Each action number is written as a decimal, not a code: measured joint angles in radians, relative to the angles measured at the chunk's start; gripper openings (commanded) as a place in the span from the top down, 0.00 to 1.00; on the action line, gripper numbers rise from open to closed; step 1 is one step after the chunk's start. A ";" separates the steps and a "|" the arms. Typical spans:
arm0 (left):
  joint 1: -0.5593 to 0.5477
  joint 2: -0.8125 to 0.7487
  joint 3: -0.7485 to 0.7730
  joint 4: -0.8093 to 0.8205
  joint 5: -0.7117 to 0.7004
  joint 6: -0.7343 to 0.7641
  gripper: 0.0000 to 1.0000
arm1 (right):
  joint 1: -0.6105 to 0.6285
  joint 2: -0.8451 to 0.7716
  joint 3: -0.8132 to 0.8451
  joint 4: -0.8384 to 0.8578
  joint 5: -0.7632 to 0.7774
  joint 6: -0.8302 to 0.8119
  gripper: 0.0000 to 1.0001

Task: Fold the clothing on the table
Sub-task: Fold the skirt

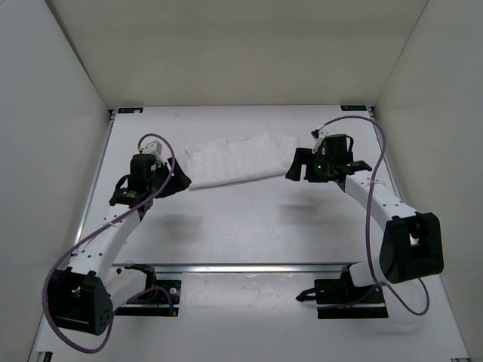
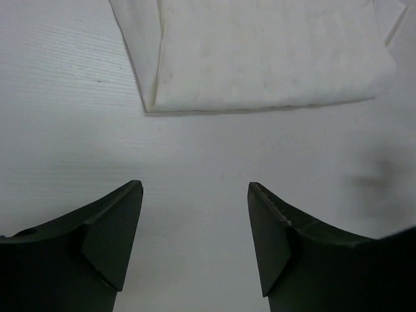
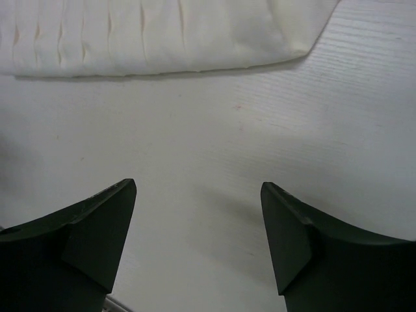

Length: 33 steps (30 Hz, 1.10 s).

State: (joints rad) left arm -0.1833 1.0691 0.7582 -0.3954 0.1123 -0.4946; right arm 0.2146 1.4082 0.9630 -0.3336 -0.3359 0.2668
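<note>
The clothing (image 1: 234, 160) lies flat in the upper middle of the overhead picture, on the table (image 1: 249, 226), between the left claw (image 1: 179, 181) and the right claw (image 1: 296, 167). Both claws are released and hold nothing, each just off one lower corner. Open tabletop spreads below its lower edge.

A robot lab: white enclosure walls (image 1: 45, 90) (plain, matte) boxing the table (image 1: 249, 226).
</note>
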 measured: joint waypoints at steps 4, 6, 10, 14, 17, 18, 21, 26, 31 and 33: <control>-0.008 0.016 0.000 0.006 0.001 0.005 0.15 | -0.043 0.007 0.000 0.017 -0.005 0.013 0.12; -0.010 0.039 0.000 0.008 0.002 0.007 0.11 | -0.046 0.018 0.000 0.023 -0.010 0.016 0.06; -0.013 0.084 0.004 0.007 0.002 0.020 0.07 | -0.046 0.061 0.021 0.026 -0.022 0.018 0.07; -0.013 0.167 0.064 -0.009 0.001 0.039 0.06 | -0.061 0.160 0.103 0.022 -0.033 0.010 0.06; -0.018 0.230 0.127 0.000 -0.005 0.050 0.07 | -0.089 0.286 0.243 0.001 -0.031 -0.003 0.06; -0.022 0.246 0.142 0.007 -0.010 0.050 0.12 | -0.097 0.338 0.303 -0.011 -0.024 -0.009 0.06; -0.021 0.302 0.195 0.019 -0.007 0.050 0.23 | -0.106 0.469 0.452 -0.042 -0.004 -0.027 0.06; -0.029 0.460 0.340 0.064 0.029 0.045 0.61 | -0.123 0.620 0.595 -0.086 -0.010 -0.033 0.06; -0.066 0.601 0.453 0.132 0.105 0.031 0.87 | -0.122 0.674 0.628 -0.125 -0.026 -0.034 0.06; -0.076 0.640 0.457 0.170 0.142 0.007 1.00 | -0.120 0.674 0.628 -0.133 -0.040 -0.034 0.06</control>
State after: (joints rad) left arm -0.2592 1.7088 1.2152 -0.2253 0.2543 -0.4873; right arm 0.0948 2.0827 1.5906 -0.4664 -0.3759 0.2329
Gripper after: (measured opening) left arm 0.072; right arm 0.944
